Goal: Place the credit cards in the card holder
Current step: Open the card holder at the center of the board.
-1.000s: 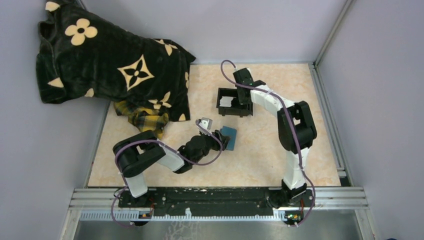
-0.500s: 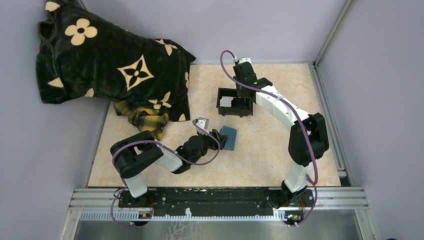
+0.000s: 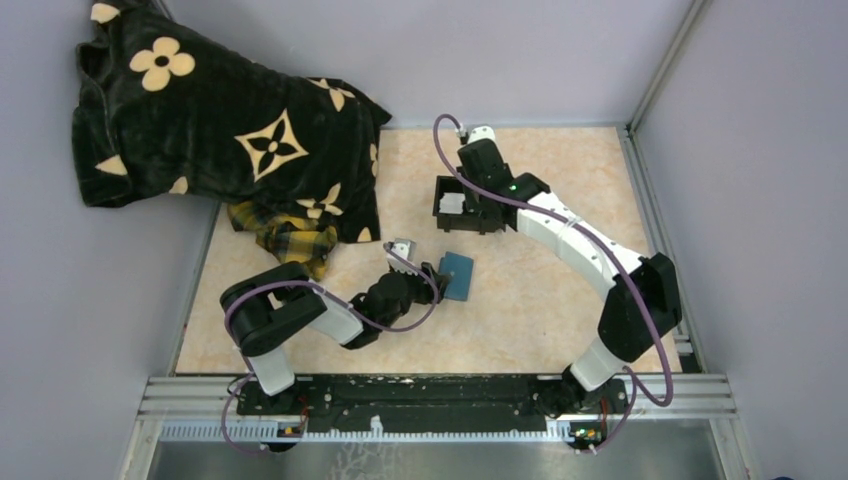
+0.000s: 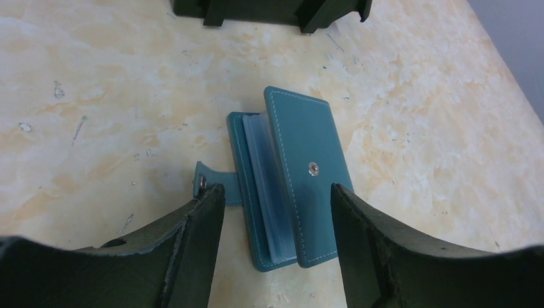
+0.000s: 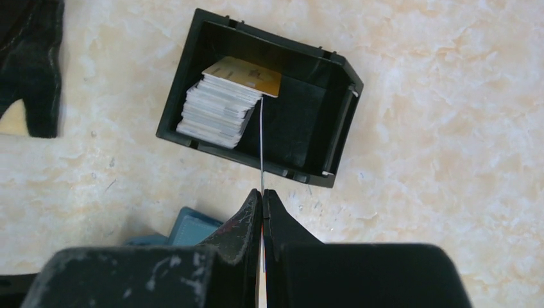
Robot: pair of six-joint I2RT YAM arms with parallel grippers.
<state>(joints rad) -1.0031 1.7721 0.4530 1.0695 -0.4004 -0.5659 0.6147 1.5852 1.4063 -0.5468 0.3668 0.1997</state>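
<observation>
On the tabletop (image 3: 520, 320):
- Black box (image 5: 212, 38), far side, holds the stacked credit cards (image 5: 218, 106).
- Card holder (image 4: 301, 173), blue, lies nearer, cover ajar.
- Step: bring the card edge square to a slot and steady the holder first.
- Left tool (image 4: 277, 192): spread wide astride the holder, gripping nothing.
- Right tool (image 5: 262, 196): pinched closed on a single card (image 5: 262, 147), edge-on above the box.

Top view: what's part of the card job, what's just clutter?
Job: card holder, unsnapped; credit cards stacked in the black box; one card pinched edge-on in the right gripper; left gripper open at the holder.
Lying about: black floral blanket; yellow plaid cloth.
</observation>
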